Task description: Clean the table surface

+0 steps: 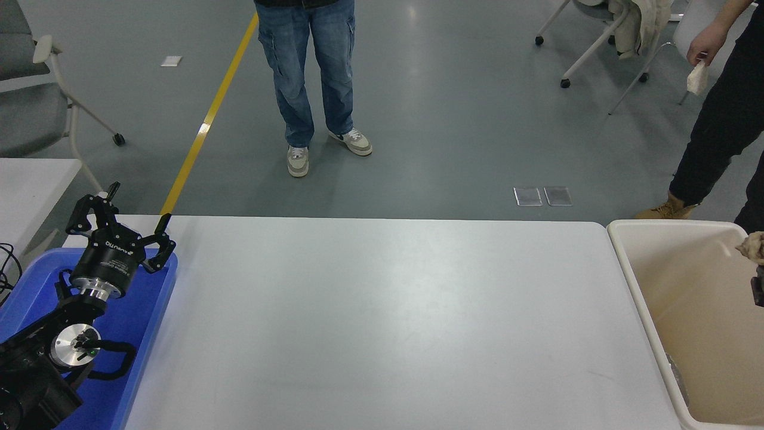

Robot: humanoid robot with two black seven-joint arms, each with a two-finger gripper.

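Gaping wide, left gripper (119, 218) jaws hold nothing.

Left arm (54, 352): matte black links, polished silver joint rings, looped black cable. Left gripper (119, 224): black cylindrical body with white lettering, slim linked fingers (89, 209), small screws.

**Robot test lab, open floor**

We note a grey sealed floor (453, 119) with a yellow lane stripe (209, 113), rolling chairs (42, 101) pushed aside, and a plain white worktop (388, 322) flanked by a blue tray (137, 322) and a beige bin (692, 310). A black robot arm (89, 286) rests at the left. People (310, 71) stand watching.
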